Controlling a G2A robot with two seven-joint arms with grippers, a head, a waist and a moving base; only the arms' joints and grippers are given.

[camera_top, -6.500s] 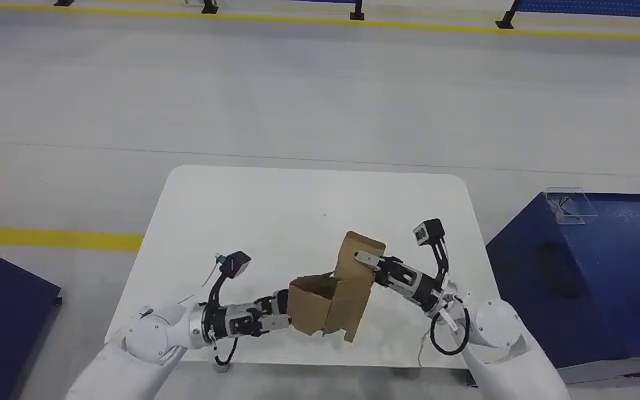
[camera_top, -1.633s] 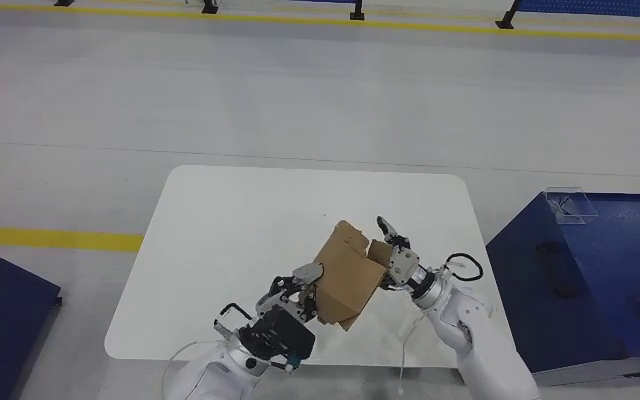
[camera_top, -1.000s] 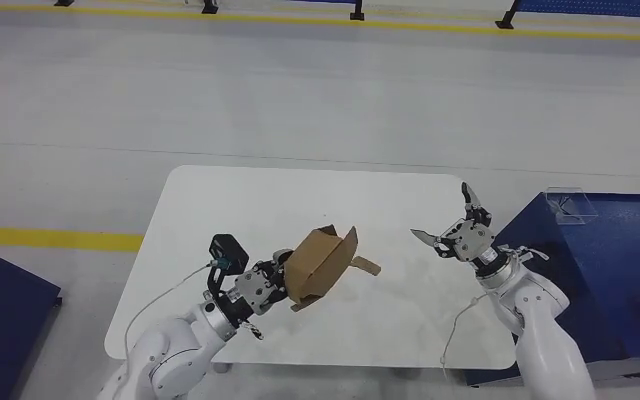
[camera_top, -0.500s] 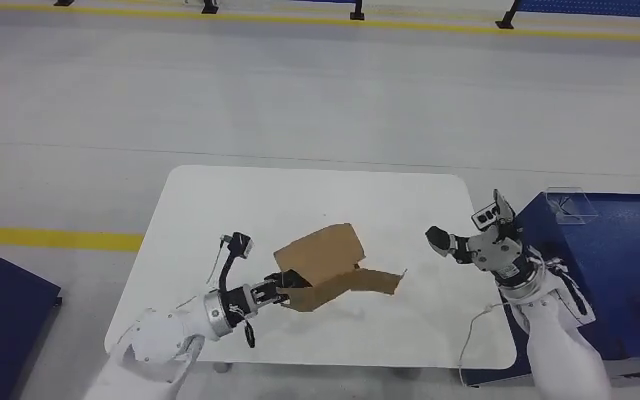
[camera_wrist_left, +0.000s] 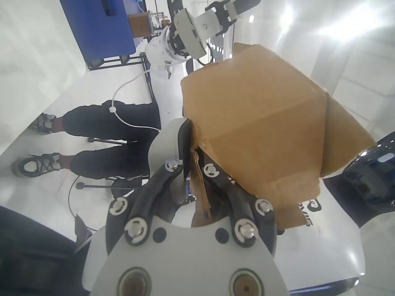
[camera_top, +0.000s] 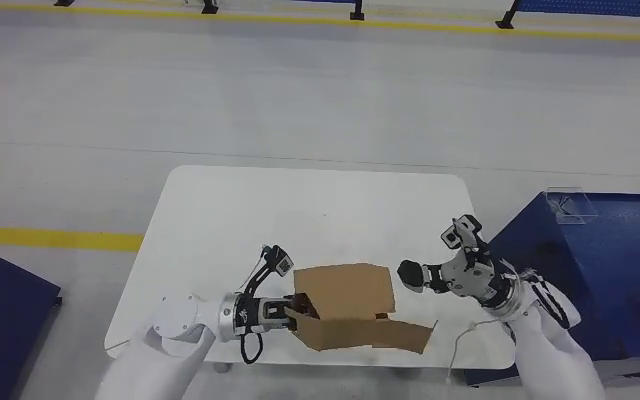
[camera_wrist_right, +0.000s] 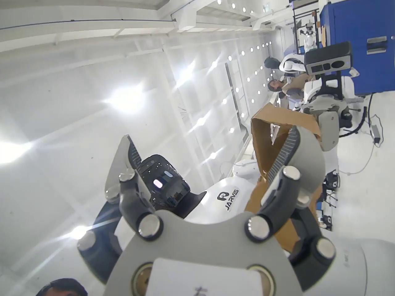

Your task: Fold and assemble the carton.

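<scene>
The brown carton [camera_top: 345,297] hangs over the table's front part, partly folded, with one long flap [camera_top: 392,335] spread toward the front right. My left gripper [camera_top: 293,308] is shut on the carton's left edge. In the left wrist view its fingers [camera_wrist_left: 184,152] pinch a cardboard wall, and the carton [camera_wrist_left: 256,118] bulks just beyond them. My right gripper [camera_top: 410,274] stands open just right of the carton, apart from it. The right wrist view shows the right gripper [camera_wrist_right: 209,143] with nothing between its fingers and the carton [camera_wrist_right: 262,137] behind one fingertip.
The white table [camera_top: 300,210] has free room across its far half. The carton's flap reaches close to the front edge. A blue cabinet [camera_top: 575,285] stands just past the table's right side, near my right arm.
The carton has swung lower and flatter toward the front edge, its flap spreading farther right. The left gripper moved right with it. My right gripper came in leftward toward the carton.
</scene>
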